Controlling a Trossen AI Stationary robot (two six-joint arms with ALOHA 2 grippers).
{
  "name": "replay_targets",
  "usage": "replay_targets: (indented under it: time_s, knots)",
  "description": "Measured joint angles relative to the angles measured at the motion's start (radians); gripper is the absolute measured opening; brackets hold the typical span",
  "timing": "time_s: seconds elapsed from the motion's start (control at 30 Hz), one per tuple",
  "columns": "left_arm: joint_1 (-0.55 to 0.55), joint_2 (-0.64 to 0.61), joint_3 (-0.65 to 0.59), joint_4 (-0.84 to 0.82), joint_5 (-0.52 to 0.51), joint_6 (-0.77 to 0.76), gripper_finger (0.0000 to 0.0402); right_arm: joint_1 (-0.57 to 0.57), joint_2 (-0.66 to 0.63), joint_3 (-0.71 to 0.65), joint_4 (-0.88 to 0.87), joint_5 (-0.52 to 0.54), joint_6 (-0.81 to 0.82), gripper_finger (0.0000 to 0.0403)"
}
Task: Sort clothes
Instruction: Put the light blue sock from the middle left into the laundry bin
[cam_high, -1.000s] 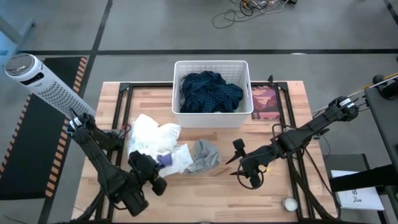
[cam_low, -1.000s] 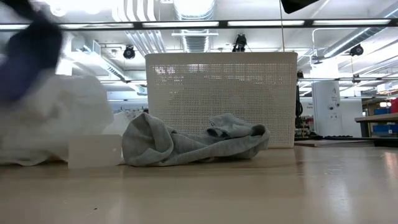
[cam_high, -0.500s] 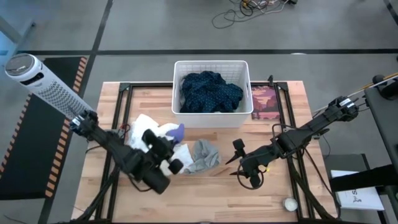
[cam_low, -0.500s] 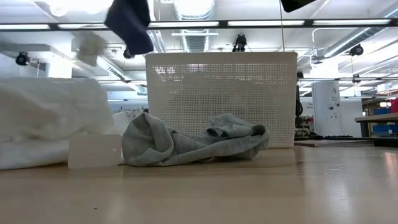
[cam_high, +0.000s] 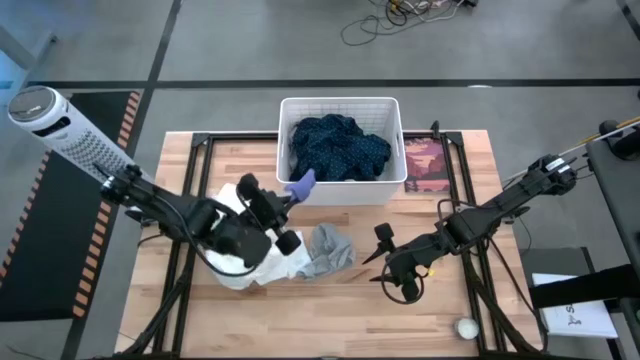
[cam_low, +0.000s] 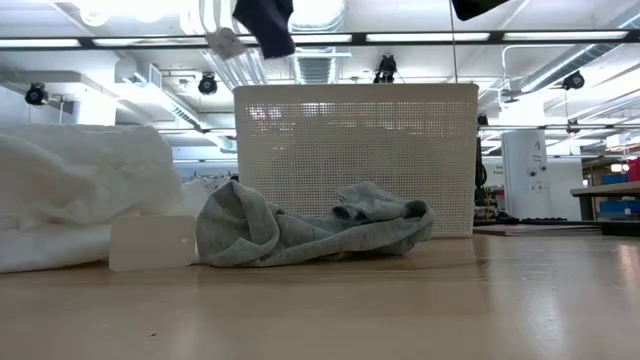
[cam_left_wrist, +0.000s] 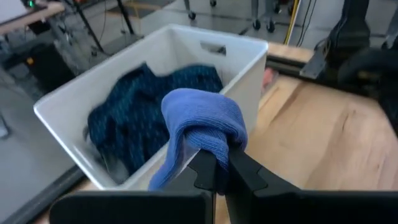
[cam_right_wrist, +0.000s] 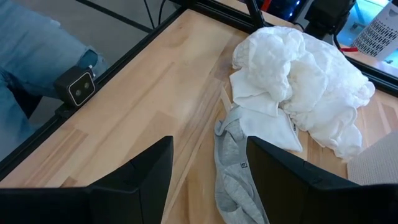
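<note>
Blue sock (cam_high: 300, 186) is now reaching your basket (cam_high: 341, 104) at centre frame, pinched in the closed left gripper (cam_high: 290, 195); right gripper (cam_high: 381, 262) is waiting, half open and empty.

The pale butcher-block wooden bench (cam_high: 455, 300) shows smooth strips of light wood with a faint satin sheen, framed by matt black metal rails (cam_high: 455, 170). The white rectangular plastic basket (cam_high: 342, 190) has thin perforated walls, finely gridded in the low view. Inside it lies a dark navy dotted cloth garment (cam_high: 338, 147), soft and matt. A small blue knitted cloth (cam_left_wrist: 202, 121) looks finely ribbed and plush, pinched between the left gripper's (cam_left_wrist: 216, 163) matt black plastic fingers (cam_left_wrist: 202, 171). The crumpled white fabric garments (cam_right_wrist: 298, 81) appear thin and crinkled; the grey jersey garment (cam_low: 310, 230) looks smooth, soft and matt.
</note>
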Motion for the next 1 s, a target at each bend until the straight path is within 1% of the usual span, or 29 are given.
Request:
replay_targets:
  time_s: [0.1, 0.23, 0.33, 0.43, 0.57, 0.63, 0.73, 0.77, 1.0]
  knots:
    - [0.03, -0.034, 0.0, 0.09, 0.009, 0.133, 0.0, 0.0, 0.0, 0.0, 0.0, 0.0, -0.001, 0.019]
    - [0.089, -0.064, -0.001, 0.199, 0.074, 0.313, 0.0, 0.0, 0.0, 0.0, 0.0, 0.0, -0.001, 0.019]
    - [0.151, -0.081, -0.001, 0.234, 0.134, 0.395, 0.0, 0.0, 0.0, 0.0, 0.0, 0.0, 0.003, 0.019]
    - [0.226, -0.086, -0.001, 0.239, 0.188, 0.436, 0.0, 0.0, 0.0, 0.0, -0.001, 0.0, 0.003, 0.019]
    - [0.334, -0.082, -0.001, 0.225, 0.208, 0.467, 0.0, 0.0, 0.0, -0.001, -0.001, 0.0, 0.006, 0.019]
    - [0.386, -0.082, -0.006, 0.226, 0.26, 0.477, 0.0, 0.0, 0.0, -0.001, -0.001, 0.0, 0.011, 0.019]
    - [0.463, -0.081, -0.014, 0.23, 0.376, 0.48, 0.0, 0.0, 0.0, -0.001, -0.002, 0.0, 0.011, 0.019]
    - [0.484, -0.079, -0.015, 0.229, 0.396, 0.48, 0.0, 0.0, 0.0, -0.001, -0.003, 0.0, 0.008, 0.019]
    - [0.581, -0.045, -0.016, 0.26, 0.398, 0.581, 0.0, 0.0, 0.0, -0.001, 0.004, 0.002, 0.011, 0.019]
